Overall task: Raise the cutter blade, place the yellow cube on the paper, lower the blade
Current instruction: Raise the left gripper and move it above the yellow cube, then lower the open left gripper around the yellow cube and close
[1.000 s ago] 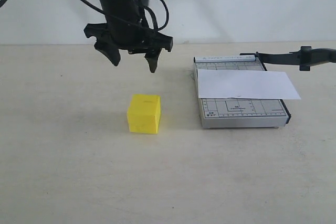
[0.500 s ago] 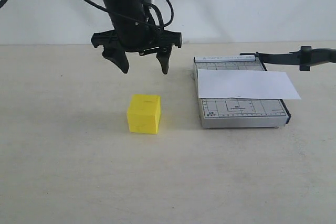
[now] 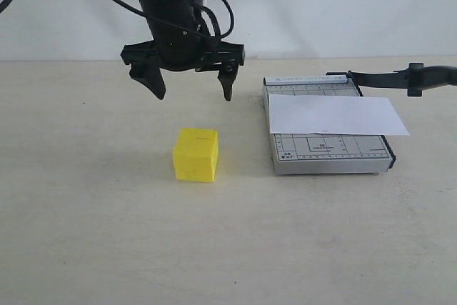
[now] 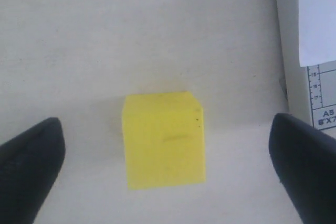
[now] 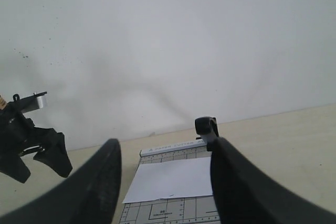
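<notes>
Our left tool hangs wide open over the cube, jaws set to straddle it. The blade stands raised, leaving the paper clear. Our right tool gapes empty.

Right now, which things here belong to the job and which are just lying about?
Job: yellow cube, white paper, cutter blade, grey cutter base, open left gripper above the cube.
Lying about: nothing loose that I can see; only the table and the wall.
</notes>
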Motion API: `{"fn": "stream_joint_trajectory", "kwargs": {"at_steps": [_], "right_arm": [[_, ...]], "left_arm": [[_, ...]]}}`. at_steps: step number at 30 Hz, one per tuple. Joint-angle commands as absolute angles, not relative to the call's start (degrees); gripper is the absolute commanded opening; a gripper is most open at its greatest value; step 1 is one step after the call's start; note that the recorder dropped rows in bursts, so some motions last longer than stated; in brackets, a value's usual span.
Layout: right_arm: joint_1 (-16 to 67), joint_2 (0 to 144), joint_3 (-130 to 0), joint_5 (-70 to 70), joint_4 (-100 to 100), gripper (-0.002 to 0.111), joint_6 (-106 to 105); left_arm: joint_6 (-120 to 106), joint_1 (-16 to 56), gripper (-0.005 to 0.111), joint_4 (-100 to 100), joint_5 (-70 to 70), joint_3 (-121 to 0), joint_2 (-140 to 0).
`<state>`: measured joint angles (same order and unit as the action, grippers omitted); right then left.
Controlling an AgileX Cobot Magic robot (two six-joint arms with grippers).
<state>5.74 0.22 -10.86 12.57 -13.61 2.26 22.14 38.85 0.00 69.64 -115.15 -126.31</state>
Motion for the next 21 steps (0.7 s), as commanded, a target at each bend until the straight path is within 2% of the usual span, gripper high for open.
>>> {"fn": "stream_joint_trajectory", "kwargs": {"at_steps": [1, 11, 21], "right_arm": [[5.84, 0.00, -10.69, 12.25, -13.10, 0.050, 2.41], [5.84, 0.00, -10.69, 12.25, -13.10, 0.050, 2.41], [5.84, 0.00, -10.69, 12.25, -13.10, 0.050, 2.41]], "left_arm": [[23.10, 39.16, 0.103, 0.00, 69.96, -115.34, -128.13], [22.71, 39.16, 0.103, -1.99, 69.96, -114.96, -131.28], [21.42, 39.16, 0.103, -1.71, 69.96, -106.08, -131.28]]}}
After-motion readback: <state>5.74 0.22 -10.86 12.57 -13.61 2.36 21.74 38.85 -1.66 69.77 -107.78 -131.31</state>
